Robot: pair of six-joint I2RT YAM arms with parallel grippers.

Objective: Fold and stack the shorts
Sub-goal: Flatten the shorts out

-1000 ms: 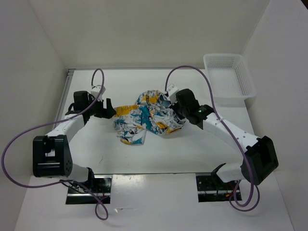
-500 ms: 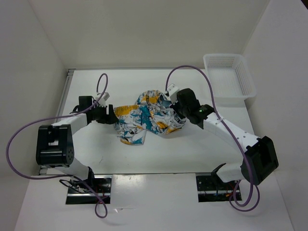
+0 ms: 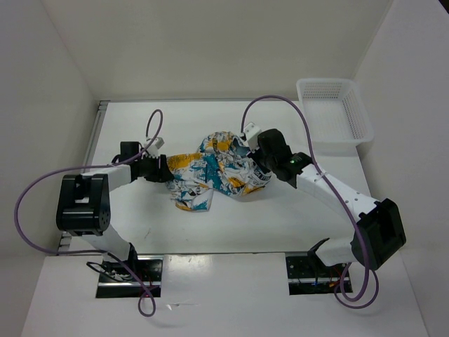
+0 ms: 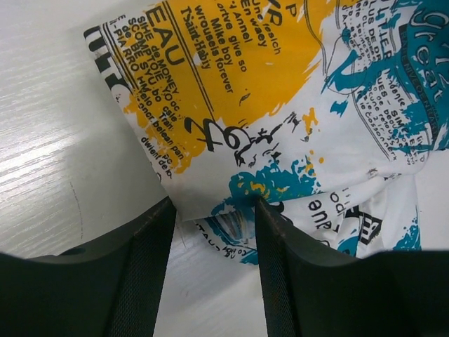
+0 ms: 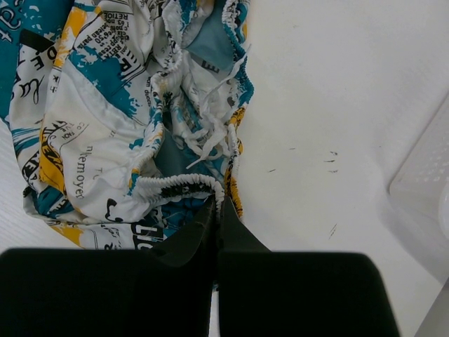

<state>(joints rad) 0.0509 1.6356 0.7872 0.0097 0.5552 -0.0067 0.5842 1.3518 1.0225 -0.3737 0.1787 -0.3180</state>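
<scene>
Lying crumpled mid-table, the shorts [image 3: 210, 174] sit btwn both arms on a white tabletop [image 3: 280, 217] w/ faint wood grain and a few small dark scuffs. Plain white walls close in at left, back and right. Left gripper [image 3: 163, 168] is low at the cloth's left edge, jaws spread, a hem corner reaching in between the fingers [image 4: 147, 267]. Right gripper [image 5: 217, 207] is pinched tight on the elastic waistband. White mesh basket [image 3: 335, 116] stands far right, well apart.
</scene>
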